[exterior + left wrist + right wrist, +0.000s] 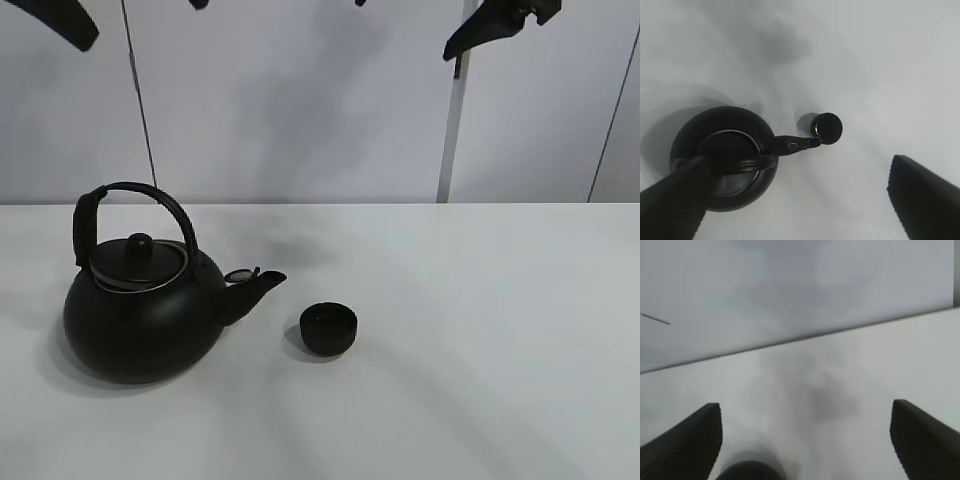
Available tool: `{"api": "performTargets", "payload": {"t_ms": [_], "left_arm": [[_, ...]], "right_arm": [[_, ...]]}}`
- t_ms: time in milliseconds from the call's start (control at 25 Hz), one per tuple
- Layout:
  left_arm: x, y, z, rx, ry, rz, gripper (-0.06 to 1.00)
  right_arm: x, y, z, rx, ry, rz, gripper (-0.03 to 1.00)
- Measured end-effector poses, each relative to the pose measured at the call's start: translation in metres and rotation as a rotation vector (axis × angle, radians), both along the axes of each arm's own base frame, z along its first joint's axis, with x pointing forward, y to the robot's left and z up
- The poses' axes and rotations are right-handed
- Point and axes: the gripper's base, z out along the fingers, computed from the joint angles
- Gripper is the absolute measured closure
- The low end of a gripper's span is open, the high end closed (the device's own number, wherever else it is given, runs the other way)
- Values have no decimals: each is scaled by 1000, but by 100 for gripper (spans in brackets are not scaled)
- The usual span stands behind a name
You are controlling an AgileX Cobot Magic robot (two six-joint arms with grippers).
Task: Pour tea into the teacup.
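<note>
The kettle (140,320) sits upright on the white table (480,380) toward the left, its spout (258,283) pointing at the teacup (328,328), which stands just beside the spout tip and apart from it. The kettle looks rigid, smooth-walled and probably heavy, more so if it holds tea, which cannot be seen through the closed lid (140,255). Its round belly offers no purchase; the arched handle (150,195), standing up over the lid, is the place to take hold, at or near the crown so the body hangs balanced and tips cleanly toward the spout. The cup is small, light and easily knocked, so the spout should come over its rim without touching it. The left gripper (805,200) hangs high above the kettle with jaws spread wide and nothing between them. The right gripper (805,440) is likewise spread and empty, raised over bare table
</note>
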Motion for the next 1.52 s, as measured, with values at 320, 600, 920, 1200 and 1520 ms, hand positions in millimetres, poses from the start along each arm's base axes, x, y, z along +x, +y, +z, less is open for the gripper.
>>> {"api": "performTargets", "payload": {"t_ms": [320, 600, 920, 1200, 1520], "left_arm": [[5, -3, -6, -11, 13, -1, 26], [5, -4, -6, -12, 13, -2, 26], [4, -3, -7, -24, 42, 33, 26], [-1, -4, -8, -39, 117, 51, 26], [-7, -5, -34, -41, 215, 55, 26]], "right_arm": [[-19, 2, -14, -2, 261, 50, 34], [-23, 2, -16, -13, 309, 61, 34], [-24, 3, -16, -6, 318, 63, 34], [-24, 3, -16, 3, 321, 64, 34], [-25, 3, -16, 0, 332, 67, 34]]}}
